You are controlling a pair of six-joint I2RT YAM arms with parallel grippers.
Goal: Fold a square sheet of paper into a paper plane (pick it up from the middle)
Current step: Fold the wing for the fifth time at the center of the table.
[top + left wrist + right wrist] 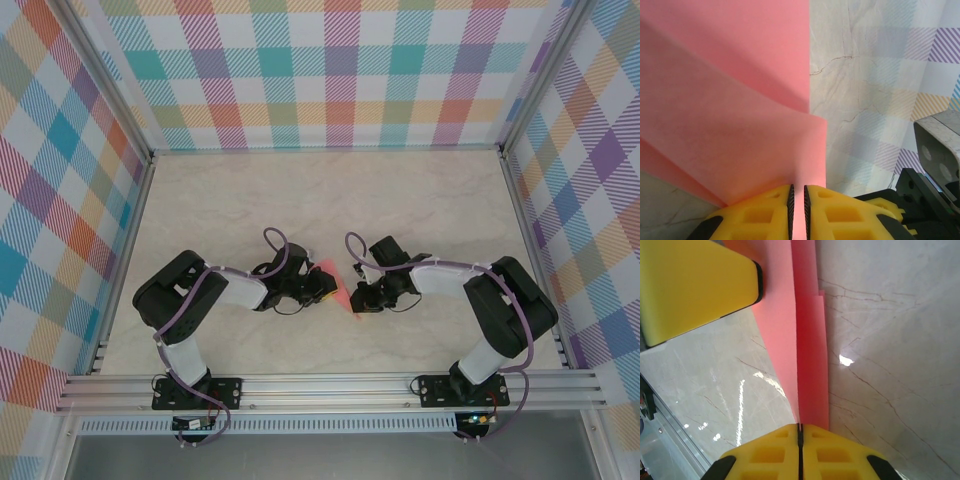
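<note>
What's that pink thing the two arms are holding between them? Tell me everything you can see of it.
It is a thin, matt, salmon-pink sheet of paper, folded into overlapping layers with straight creases. It hangs between the two arms over the pale marbled table. The left pincer is partly open around one end, and the right pincer is shut on a narrow folded strip at the other. Whether it touches the table is unclear.

A pale marble-patterned table (420, 200) is closed at its far, left and right sides by panels with a coloured check pattern (330, 70), with grey metal posts (105, 85) rising from its two far corners and silver aluminium rails (330, 388) running along its near edge.
</note>
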